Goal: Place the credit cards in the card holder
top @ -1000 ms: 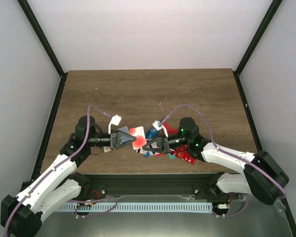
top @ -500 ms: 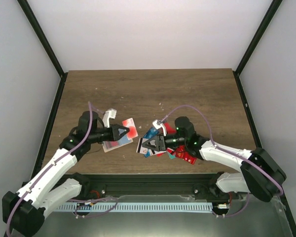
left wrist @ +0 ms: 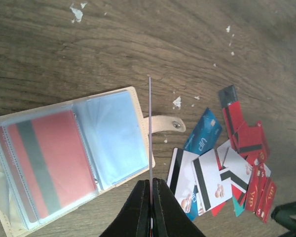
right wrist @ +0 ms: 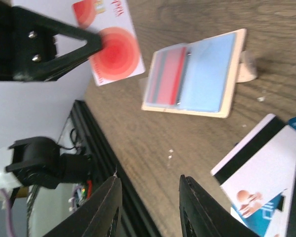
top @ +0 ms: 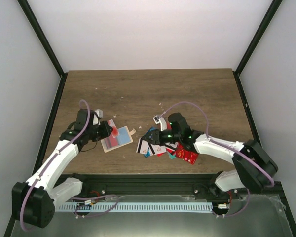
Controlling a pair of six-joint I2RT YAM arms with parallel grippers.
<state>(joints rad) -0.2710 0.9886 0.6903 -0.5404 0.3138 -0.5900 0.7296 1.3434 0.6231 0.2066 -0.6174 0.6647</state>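
- The beige, leather-like folding card holder (left wrist: 111, 140) lies open and flat on the dark wood-grain table (left wrist: 138, 29). It is at the left, with its clear plastic pockets facing up and its snap tab (left wrist: 168, 124) pointing toward the heap.
- One pocket already holds a red card with a dark stripe (left wrist: 49, 163). The pocket beside it looks empty.
- The left gripper (left wrist: 150, 186) is pinched shut on a white card with a red disc (right wrist: 111, 47). It holds the card on edge well above the holder's red-card half.
- The step in hand appears to be inserting this card.
- The next move likely calls for tipping the card flatter, lining its leading edge with a pocket mouth and sliding it in. I cannot tell which way the pockets open.
- The holder is unpinned, so it may skate under the push.
- The heap of thin red, teal and black-striped white credit cards (left wrist: 227, 168) sits to the right, near the holder but not touching it.
- The right gripper (right wrist: 150, 197) hovers by the heap with its jaws partly apart and nothing between them.
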